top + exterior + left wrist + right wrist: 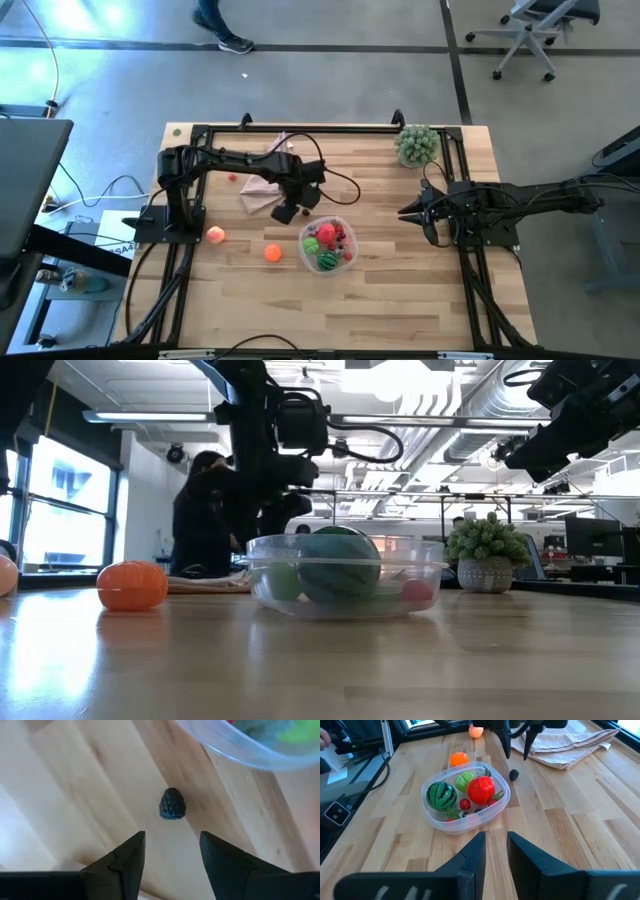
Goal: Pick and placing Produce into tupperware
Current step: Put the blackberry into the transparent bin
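A small dark berry [172,804] lies on the wooden table just beside the clear tupperware [436,817]. My left gripper [172,837] hangs above the berry, pointing down and open, with one finger on either side and clear of it. In the right wrist view the berry [514,774] sits below those fingers [506,745]. The tub holds a striped melon [441,794], a green apple [465,780], a red apple [481,790] and small red berries. An orange [273,253] and a pink peach [215,234] rest on the table left of the tub. My right gripper [496,840] waits at the table's right, a little open with nothing between its fingers.
A folded pink cloth [265,188] lies just beyond the left gripper, with a tiny red berry [232,178] beside it. A bushy potted plant [417,145] stands at the far right. Black frame rails [300,128] run along the table's edges. A person walks on the floor beyond.
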